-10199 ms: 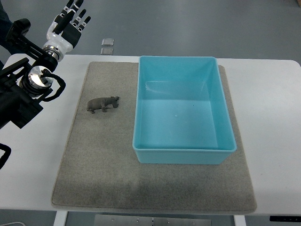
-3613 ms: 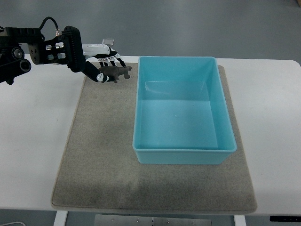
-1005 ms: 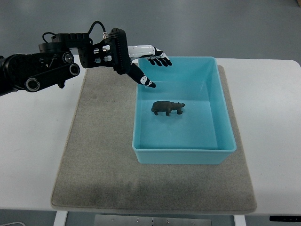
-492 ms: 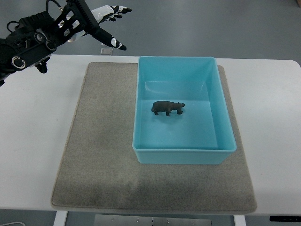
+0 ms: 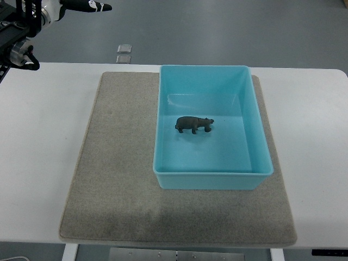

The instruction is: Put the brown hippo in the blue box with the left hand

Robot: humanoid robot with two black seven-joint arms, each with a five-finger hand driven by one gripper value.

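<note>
The brown hippo is standing on its feet inside the blue box, near the middle of its floor, so the placing looks done. The left hand is hanging at the top left corner, well apart from the tabletop, holding nothing, with one finger showing stretched out; nothing seems left but resting the arm.

A grey felt mat covers most of the white table. Toward eleven o'clock, two small metal plates lie on the grey floor.
</note>
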